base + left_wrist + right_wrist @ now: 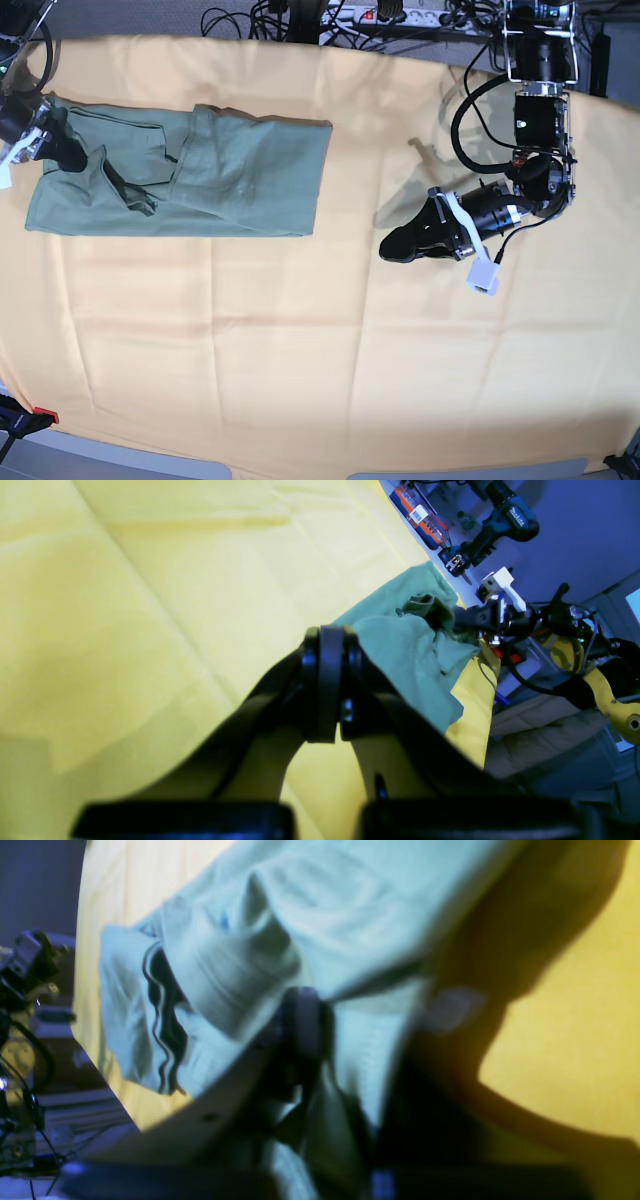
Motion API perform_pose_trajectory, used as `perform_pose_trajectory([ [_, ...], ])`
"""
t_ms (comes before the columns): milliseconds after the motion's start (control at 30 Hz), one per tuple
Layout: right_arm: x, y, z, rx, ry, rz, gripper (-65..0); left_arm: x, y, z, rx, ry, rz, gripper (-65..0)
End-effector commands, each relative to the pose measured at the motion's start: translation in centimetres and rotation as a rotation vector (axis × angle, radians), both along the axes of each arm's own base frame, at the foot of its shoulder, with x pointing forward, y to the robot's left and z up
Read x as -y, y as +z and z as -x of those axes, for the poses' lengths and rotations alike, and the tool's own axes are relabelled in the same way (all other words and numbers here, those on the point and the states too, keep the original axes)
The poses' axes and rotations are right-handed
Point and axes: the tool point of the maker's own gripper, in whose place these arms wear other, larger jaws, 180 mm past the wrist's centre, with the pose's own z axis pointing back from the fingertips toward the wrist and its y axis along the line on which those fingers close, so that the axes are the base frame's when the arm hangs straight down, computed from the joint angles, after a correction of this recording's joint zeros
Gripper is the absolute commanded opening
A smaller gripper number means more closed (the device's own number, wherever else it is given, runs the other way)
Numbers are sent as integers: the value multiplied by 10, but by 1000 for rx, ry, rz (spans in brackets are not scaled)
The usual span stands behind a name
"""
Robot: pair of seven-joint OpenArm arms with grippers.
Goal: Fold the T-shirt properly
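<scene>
The sage-green T-shirt [230, 170] lies folded into a long band at the back left of the yellow-orange cloth. My right gripper [58, 150] is at the shirt's left end and is shut on a bunch of its fabric. In the right wrist view the fingers [305, 1020] pinch the green fabric [310, 905], and a small pale tag [452, 1007] shows beside them. My left gripper [395, 245] is shut and empty, high over the bare cloth to the right of the shirt. In the left wrist view its fingertips [327, 680] are pressed together, with the shirt [400, 640] beyond.
The yellow-orange cloth [300, 350] covers the whole table. Cables and a power strip [390, 14] run along the back edge. A cordless drill [505, 520] and tools lie past the table edge near the shirt's end.
</scene>
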Motion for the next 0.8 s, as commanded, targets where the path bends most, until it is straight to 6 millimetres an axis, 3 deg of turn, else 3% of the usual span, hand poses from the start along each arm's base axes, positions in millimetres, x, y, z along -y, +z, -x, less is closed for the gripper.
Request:
perform_pose_trajectory([
  [0, -2, -1, -1, -18, 1, -10, -650, -1, 18, -6, 53, 1, 33, -650],
  [167, 1, 14, -21, 47, -4, 5, -650, -1, 18, -6, 52, 1, 32, -650],
  [300, 1, 23, -25, 66, 32, 70, -650, -1, 18, -6, 53, 1, 32, -650],
  [433, 5, 34, -30, 75, 97, 213, -650, -1, 18, -6, 52, 1, 28, -650],
  [767, 15, 85, -51, 170, 200, 627, -650, -1, 15, -5, 49, 0, 14, -650],
])
